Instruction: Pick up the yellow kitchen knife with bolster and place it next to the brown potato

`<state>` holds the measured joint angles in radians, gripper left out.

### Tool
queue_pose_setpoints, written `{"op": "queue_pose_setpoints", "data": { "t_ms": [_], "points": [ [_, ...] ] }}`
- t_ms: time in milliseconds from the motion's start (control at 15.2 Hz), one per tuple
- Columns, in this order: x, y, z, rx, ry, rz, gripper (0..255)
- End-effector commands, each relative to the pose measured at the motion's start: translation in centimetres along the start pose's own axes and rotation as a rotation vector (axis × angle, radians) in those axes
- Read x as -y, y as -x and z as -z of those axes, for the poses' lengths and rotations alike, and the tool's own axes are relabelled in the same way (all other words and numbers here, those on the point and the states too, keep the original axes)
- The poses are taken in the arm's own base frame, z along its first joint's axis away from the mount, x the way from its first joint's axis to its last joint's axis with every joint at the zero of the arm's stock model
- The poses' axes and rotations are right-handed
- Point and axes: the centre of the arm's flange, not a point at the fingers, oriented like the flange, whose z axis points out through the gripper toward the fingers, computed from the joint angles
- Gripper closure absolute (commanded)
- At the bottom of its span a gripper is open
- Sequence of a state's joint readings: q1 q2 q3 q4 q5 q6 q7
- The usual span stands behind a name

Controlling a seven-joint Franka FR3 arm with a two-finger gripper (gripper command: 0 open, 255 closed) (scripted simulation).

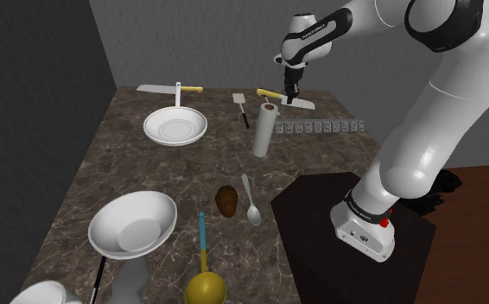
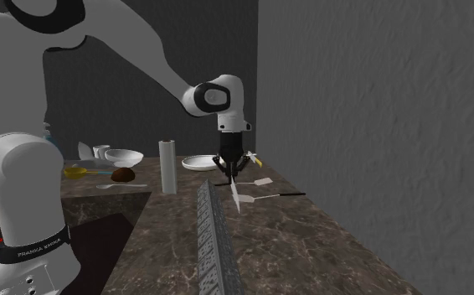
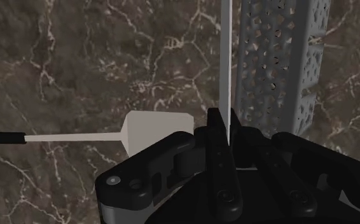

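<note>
Clamps the pincer (image 1: 292, 97) on the yellow-handled knife (image 1: 301, 104) at the far end of the desk (image 1: 104, 173), close to the back wall in the shoulder view. Presses the two black fingers (image 3: 214, 133) against either side of the thin white blade edge in the wrist view, just beside a grey perforated strip (image 3: 280, 63). Holds the knife tilted in the second exterior view, with the yellow handle up and the pale blade slanting down toward the desk near a white spatula (image 2: 263, 182). Cannot tell whether the tip hangs clear of the surface or touches it.

Counts as done, by judgement: the reach and the grasp, with the lift at most just begun.

Leaves the whole carry to do. Finds the brown potato (image 1: 226, 200) well apart from the knife, on the nearer part of the desk, just beside a spoon (image 1: 251, 205). Puts a white upright roll (image 1: 265, 129) between knife and potato, so probably calls for a path over or around it. Leaves also the lowering, the release next to the potato and the withdrawal.

Notes a second yellow-handled knife (image 1: 169, 88) lying flat at the far edge beyond the white bowl (image 1: 175, 127), not in hand.
</note>
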<state>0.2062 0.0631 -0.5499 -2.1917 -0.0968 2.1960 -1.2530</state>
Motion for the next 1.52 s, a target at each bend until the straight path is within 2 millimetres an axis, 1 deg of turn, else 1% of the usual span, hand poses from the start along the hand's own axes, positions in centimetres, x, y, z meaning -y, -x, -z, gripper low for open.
{"op": "queue_pose_setpoints", "data": {
  "t_ms": [0, 660, 1452],
  "points": [
    [0.0, 0.1, 1.2, 0.0, 0.0, 0.0, 255],
    [0.0, 0.8, 6.3, 0.0, 0.0, 0.0, 255],
    [9.0, -12.2, 7.8, 0.0, 0.0, 0.0, 255]
  ]
}}
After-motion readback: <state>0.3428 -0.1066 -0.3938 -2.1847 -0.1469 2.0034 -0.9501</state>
